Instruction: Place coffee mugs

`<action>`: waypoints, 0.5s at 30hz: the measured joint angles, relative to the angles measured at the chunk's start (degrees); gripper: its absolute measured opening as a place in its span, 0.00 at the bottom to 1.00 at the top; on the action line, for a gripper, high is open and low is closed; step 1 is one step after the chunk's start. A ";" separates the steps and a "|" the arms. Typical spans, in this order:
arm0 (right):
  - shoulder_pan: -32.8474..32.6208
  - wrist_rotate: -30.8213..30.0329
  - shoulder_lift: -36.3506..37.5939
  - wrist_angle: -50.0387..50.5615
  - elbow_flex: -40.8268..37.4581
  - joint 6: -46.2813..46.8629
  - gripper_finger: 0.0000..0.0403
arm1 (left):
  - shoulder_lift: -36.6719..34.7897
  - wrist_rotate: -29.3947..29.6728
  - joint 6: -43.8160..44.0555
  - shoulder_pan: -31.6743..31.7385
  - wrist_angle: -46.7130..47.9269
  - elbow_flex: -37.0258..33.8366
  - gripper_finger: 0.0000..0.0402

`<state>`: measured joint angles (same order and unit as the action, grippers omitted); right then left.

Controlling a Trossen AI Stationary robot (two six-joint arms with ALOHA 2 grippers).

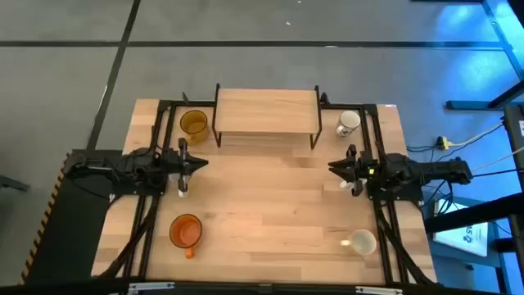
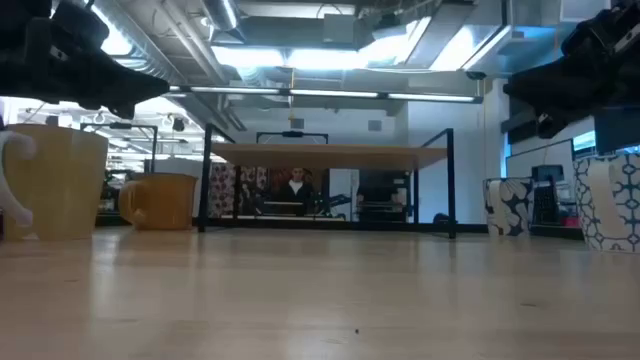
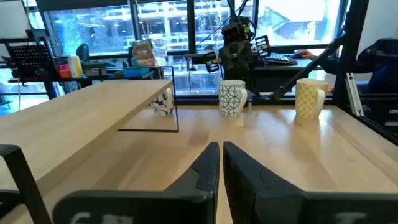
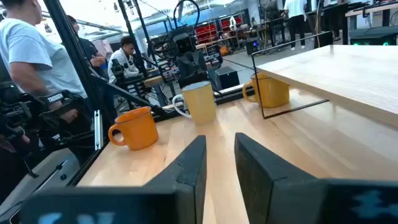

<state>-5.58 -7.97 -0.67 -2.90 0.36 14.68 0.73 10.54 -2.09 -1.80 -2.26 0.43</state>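
Several mugs stand upright on their bases on the wooden table. An amber mug [image 1: 194,124] and a white patterned mug [image 1: 348,123] flank the wooden rack [image 1: 266,115] at the far side. An orange mug [image 1: 186,232] stands near left and a cream mug [image 1: 361,242] near right. A cream mug [image 4: 199,102] stands beside my left arm, and a patterned mug [image 3: 232,98] beside my right arm. My left gripper [image 1: 205,162] is shut at mid-left and points toward the table's right. My right gripper [image 1: 332,168] faces it from mid-right, slightly open and holding nothing.
The rack stands on thin black legs [image 3: 176,115] with open space under its top. Black frame rails [image 1: 151,205] run along the table's left and right sides. Bare tabletop [image 1: 270,205] lies between the grippers. People [image 4: 37,68] are in the room beyond the table's left side.
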 joint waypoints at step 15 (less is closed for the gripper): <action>0.00 -6.16 -9.17 0.17 9.41 6.30 0.18 | 0.02 19.65 0.30 0.02 -18.59 0.00 0.04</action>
<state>-5.58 -14.13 -9.84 -2.73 9.77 20.98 0.75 30.19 -1.78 -1.78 -20.86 0.43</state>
